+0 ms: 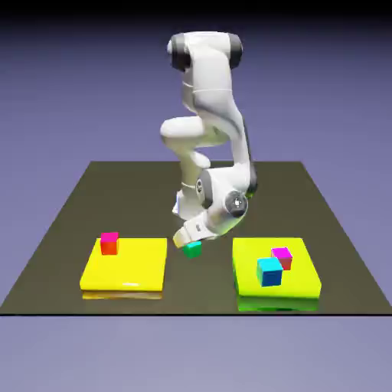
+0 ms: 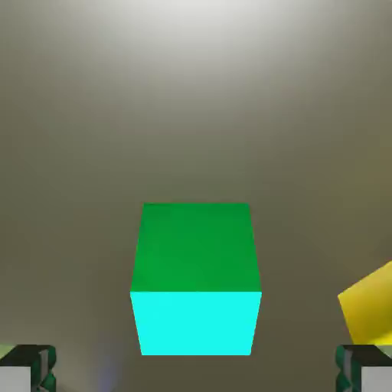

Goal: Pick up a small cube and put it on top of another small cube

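Observation:
The tiny teal-green cube (image 1: 191, 250) rests on the dark table between two pads. In the hand view the cube (image 2: 195, 279) is large, with a green top and a cyan front face. My gripper (image 1: 185, 240) hovers just over it, tilted, and is open. In the hand view the gripper (image 2: 195, 372) has its fingertips (image 2: 27, 369) at the bottom corners, spread wider than the cube and not touching it. The small cube with a magenta top and orange-red sides (image 1: 109, 243) stands on the far corner of the yellow pad (image 1: 134, 268), at the exterior view's left.
A lime-yellow pad (image 1: 295, 287) at the exterior view's right carries a larger cyan cube (image 1: 269, 272) and a magenta-topped cube with crimson sides (image 1: 282, 257). A yellow pad corner (image 2: 371, 310) shows at the hand view's right edge.

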Controlling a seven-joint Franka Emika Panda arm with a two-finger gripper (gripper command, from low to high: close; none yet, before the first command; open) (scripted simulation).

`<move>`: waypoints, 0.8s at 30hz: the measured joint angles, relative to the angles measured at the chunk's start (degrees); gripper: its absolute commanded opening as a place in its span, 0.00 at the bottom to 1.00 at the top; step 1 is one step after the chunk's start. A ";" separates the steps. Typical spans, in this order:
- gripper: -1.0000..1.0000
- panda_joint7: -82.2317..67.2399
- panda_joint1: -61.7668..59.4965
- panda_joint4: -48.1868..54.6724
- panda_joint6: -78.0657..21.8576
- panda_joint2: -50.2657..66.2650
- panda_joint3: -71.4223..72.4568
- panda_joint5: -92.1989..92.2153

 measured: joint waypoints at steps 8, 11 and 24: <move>0.00 -0.43 0.09 0.38 -1.38 -1.01 0.27 0.67; 0.00 -4.67 0.70 1.41 -4.50 -5.20 -2.23 -1.98; 0.00 -33.17 3.19 1.84 -0.42 -18.21 -28.81 -34.42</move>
